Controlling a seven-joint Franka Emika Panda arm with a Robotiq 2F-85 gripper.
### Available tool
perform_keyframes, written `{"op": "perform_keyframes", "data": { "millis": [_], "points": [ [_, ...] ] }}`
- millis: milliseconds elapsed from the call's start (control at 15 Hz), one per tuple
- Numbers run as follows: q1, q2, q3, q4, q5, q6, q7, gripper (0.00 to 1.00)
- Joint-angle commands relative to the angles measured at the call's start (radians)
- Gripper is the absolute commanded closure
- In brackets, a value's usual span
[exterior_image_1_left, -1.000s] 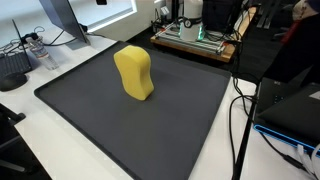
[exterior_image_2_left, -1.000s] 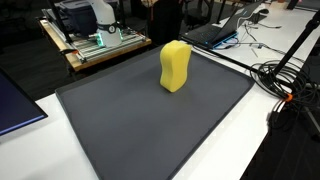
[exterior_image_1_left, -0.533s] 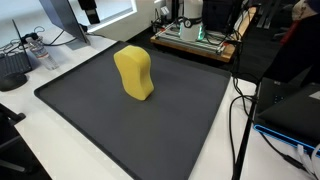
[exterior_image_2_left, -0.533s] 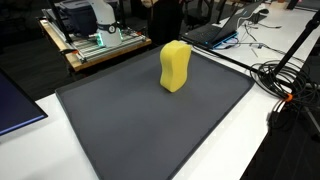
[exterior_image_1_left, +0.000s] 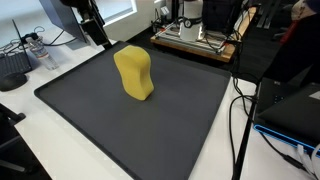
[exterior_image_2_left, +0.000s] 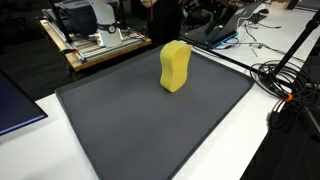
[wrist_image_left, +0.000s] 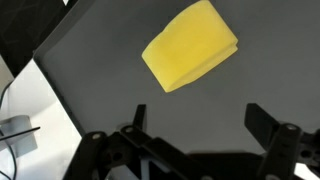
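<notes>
Tool (wrist_image_left: 193, 112), spread wide, hangs near yellow sponge (wrist_image_left: 190, 45); black mat (wrist_image_left: 270, 80) beneath.

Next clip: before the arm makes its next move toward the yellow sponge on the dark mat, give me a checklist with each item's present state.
1. Is the gripper open: ok, the jaws stand wide apart in the wrist view.
2. Is the gripper empty: ok, nothing lies between the fingers.
3. Is the yellow sponge standing on end on the dark mat: ok, in both exterior views.
4. Is the sponge apart from the gripper: ok, nothing touches it.
5. Are the cables off the mat: ok.
6. Is the gripper high enough above the sponge: cannot tell.
</notes>
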Motion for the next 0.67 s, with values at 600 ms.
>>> {"op": "perform_keyframes", "data": {
  "millis": [600],
  "points": [
    [-0.205, 0.078, 0.059, 0.074, 0.314, 0.061, 0.179, 0.0]
  ]
}}
